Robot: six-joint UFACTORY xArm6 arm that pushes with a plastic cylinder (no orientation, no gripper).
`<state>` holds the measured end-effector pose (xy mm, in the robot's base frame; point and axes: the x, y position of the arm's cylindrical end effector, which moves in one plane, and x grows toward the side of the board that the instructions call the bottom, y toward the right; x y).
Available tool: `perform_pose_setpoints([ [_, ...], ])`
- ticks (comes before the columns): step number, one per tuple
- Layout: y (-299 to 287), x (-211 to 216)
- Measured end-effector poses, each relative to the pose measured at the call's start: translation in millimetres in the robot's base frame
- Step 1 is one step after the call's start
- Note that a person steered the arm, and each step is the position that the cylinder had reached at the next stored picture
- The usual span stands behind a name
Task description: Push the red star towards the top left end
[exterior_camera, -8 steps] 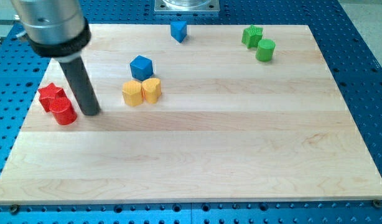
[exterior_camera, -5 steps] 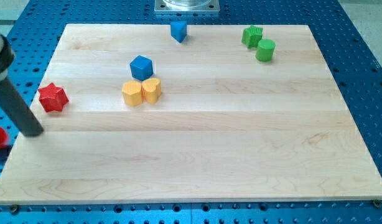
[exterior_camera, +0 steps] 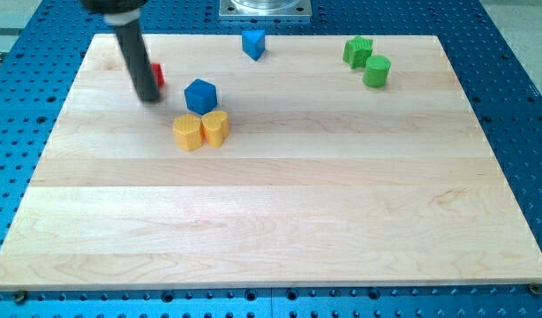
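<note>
Near part of the counter (exterior_camera: pixel 271 238), the lower half of the frame, held no blocks. Moving up: two yellow blocks touching each other, one a yellow heart (exterior_camera: pixel 216 127), the other a yellow block (exterior_camera: pixel 188 132) whose shape was unclear. Just above them a blue cube (exterior_camera: pixel 200 94), close but whether it touched them was hard to tell.

My tip (exterior_camera: pixel 149 97) sat in the upper left of the frame, left of the blue cube. The red star (exterior_camera: pixel 156 74) showed only as a sliver at the right edge of the rod, just above the tip and mostly hidden; shape could not be confirmed from what showed. It was in the upper left area but not yet at the corner. No hand on this rig, only the rod, so nothing was held and no opening could be told.

Far edge: a blue block (exterior_camera: pixel 252 42) near top centre, shape unclear, then a green star (exterior_camera: pixel 357 50) and a green cylinder (exterior_camera: pixel 376 71) close together at upper right.

Risks, as a judgement: the star seemed to sit off the rod's right side, so a push could slip past it or send it right toward the blue cube instead of the corner. Pushing too hard could run it off the counter's top edge.

Counts: red 1 visible, blue 2, yellow 2, green 2.
</note>
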<state>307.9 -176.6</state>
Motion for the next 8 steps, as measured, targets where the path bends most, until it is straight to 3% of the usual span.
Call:
perform_pose_setpoints([
  [1, -12.7, -10.7],
  [2, 28.8, -33.7],
  [4, -59.8, -56.3],
  [6, -15.9, -53.5],
  [8, -14.4, -53.5],
])
